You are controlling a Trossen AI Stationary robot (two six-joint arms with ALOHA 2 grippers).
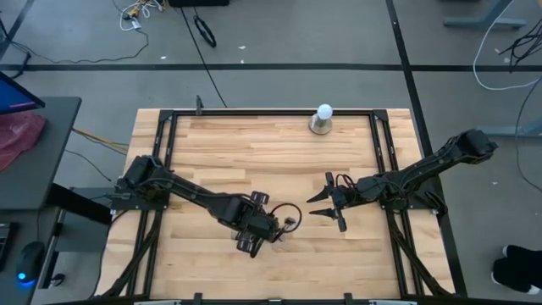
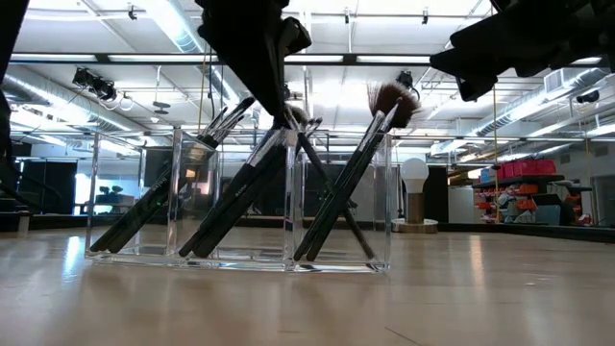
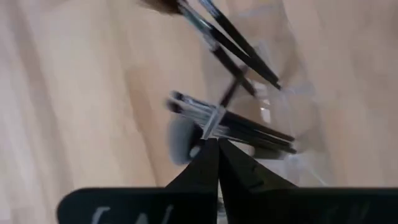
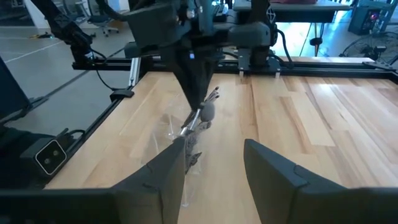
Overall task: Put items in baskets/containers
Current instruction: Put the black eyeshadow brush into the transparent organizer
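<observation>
A clear plastic container (image 2: 384, 192) with three compartments stands on the table near its near edge, and slim dark makeup brushes (image 2: 336, 192) lean inside it, bristles up. My left gripper (image 2: 281, 113) hangs over the middle compartment, shut on one brush (image 3: 208, 122) with a grey bristle head. The right wrist view shows the same left gripper (image 4: 196, 106) pointing down at the container (image 4: 180, 140). My right gripper (image 1: 326, 204) hovers open to the right of the container, its own fingers (image 4: 177, 168) partly spread and touching nothing. My left gripper pinches the brush between its two fingertips (image 3: 211, 155) at the silver ferrule (image 3: 209, 120), just below the grey bristle head. The fingers come from above, pointing down. The brush leans tilted, and its handle (image 2: 231, 207) reaches down into the right compartment.
A white ball-shaped object on a grey base (image 1: 323, 119) stands at the table's far edge, also seen behind the container (image 2: 414, 192). Black frame rails (image 1: 254, 113) border the wooden table. Bare wood lies between the container and the far edge.
</observation>
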